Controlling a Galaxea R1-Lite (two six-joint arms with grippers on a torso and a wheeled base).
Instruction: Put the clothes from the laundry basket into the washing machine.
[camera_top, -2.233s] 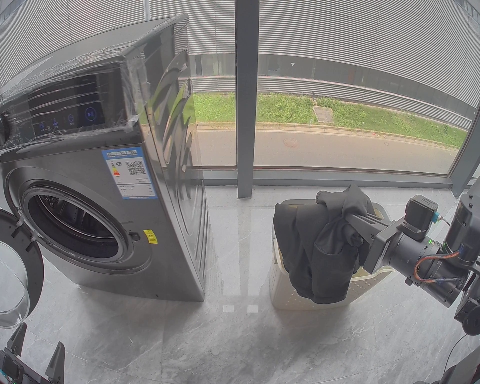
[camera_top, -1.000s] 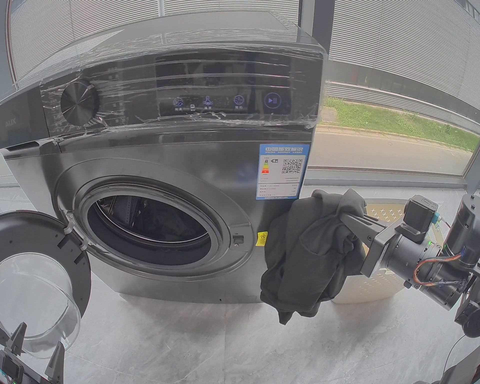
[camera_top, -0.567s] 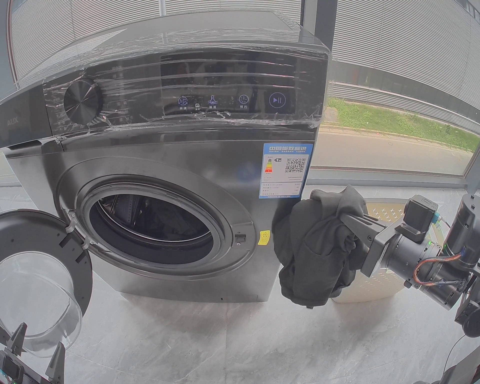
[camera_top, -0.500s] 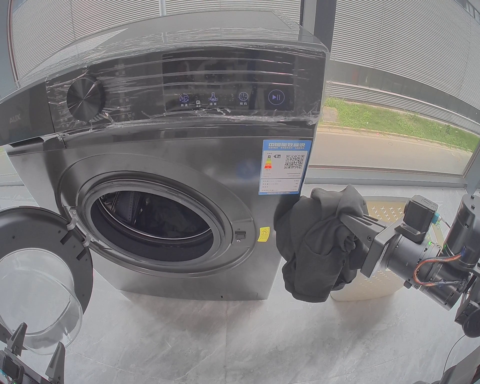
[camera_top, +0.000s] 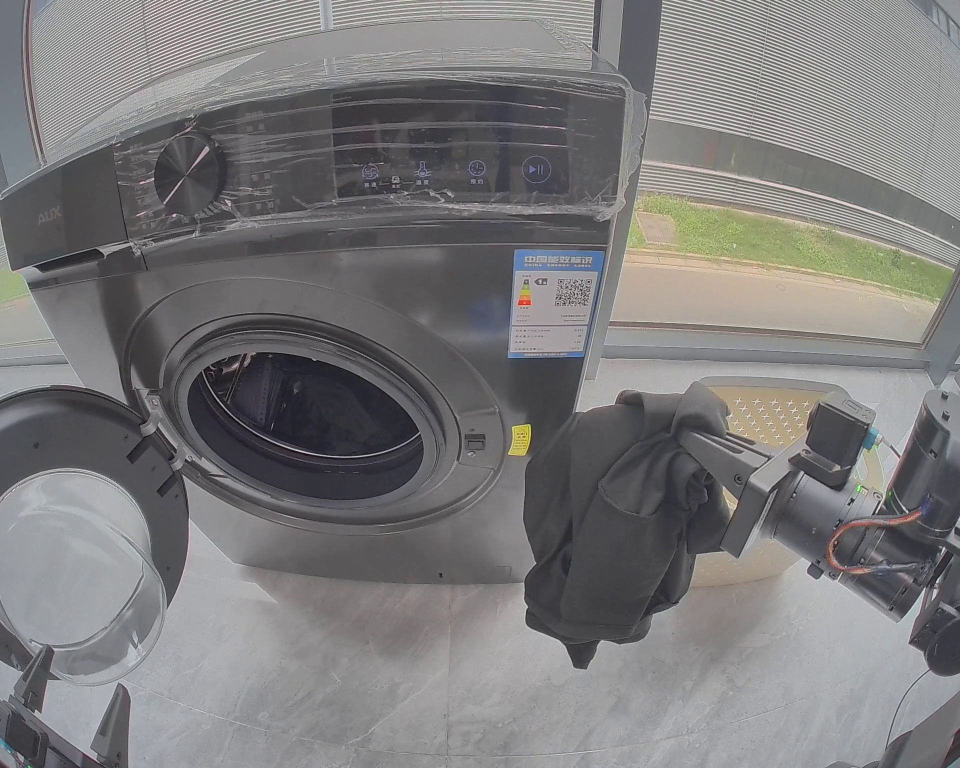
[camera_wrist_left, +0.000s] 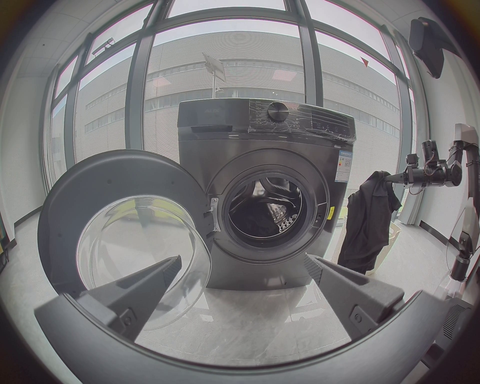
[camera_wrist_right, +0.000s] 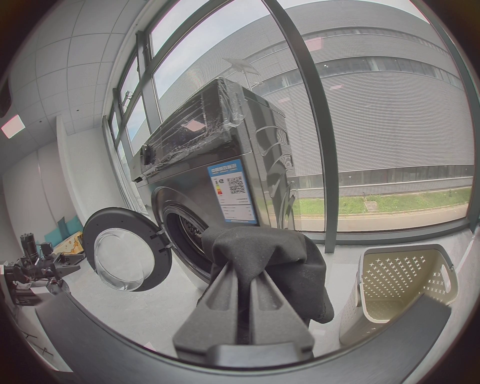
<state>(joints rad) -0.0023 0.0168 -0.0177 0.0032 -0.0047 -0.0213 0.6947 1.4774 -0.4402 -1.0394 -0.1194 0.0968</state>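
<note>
The left jaws sit low in front of the washing machine (camera_top: 330, 300), off its door side, spread wide apart and released, with nothing between them. The round door (camera_top: 90, 520) of the washing machine stands swung fully open on its left hinge, its clear bowl facing outward. The drum opening (camera_top: 300, 410) is uncovered, and some dark cloth lies inside the drum.

To the right of the washing machine's front, just past its lower right corner, a dark garment (camera_top: 610, 520) hangs in the air above the floor (camera_top: 400, 680). Its upper fold is pinched between the right jaws, which are clenched on the cloth. The rest of the garment drapes down below and to the washing machine's side of the jaws in loose folds, and its lowest edge is clear of the floor. In the right wrist view the cloth bunches over the tips of the two closed fingers and falls away on both sides.

The laundry basket (camera_top: 780, 410), pale and perforated, stands on the floor to the right of the washing machine, beyond the hanging garment and partly behind the right arm.
</note>
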